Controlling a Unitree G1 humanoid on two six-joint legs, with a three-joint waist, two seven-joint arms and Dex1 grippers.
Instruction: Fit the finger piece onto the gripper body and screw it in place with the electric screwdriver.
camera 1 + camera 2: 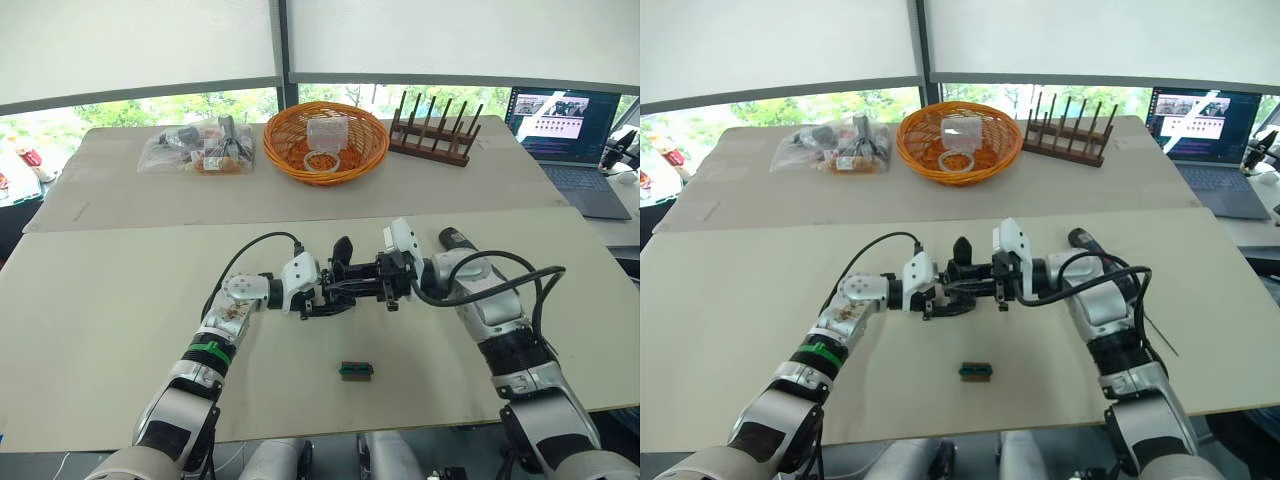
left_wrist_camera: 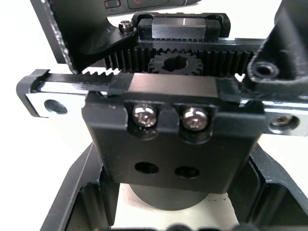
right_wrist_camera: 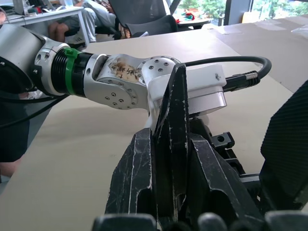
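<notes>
Fingers (image 2: 72, 192) of the left arm clamp the gripper body (image 2: 168, 139), while right fingers (image 3: 139, 183) pinch the finger piece (image 3: 174, 125).

Where left claw (image 1: 322, 296) and right claw (image 1: 368, 281) meet at the gripper body (image 1: 352, 283): a black tangle, grip of each finger not separable from the head views. Finger piece (image 3: 174, 144) with lower end buried between the right claw's fingers (image 3: 132, 185). Gripper body cut off by the right edge in the left wrist view, claw fingers (image 2: 72, 202) mostly behind it. Contents of the plastic bag (image 1: 198, 147) too small to identify. Laptop (image 1: 566, 130) near the right edge.
</notes>
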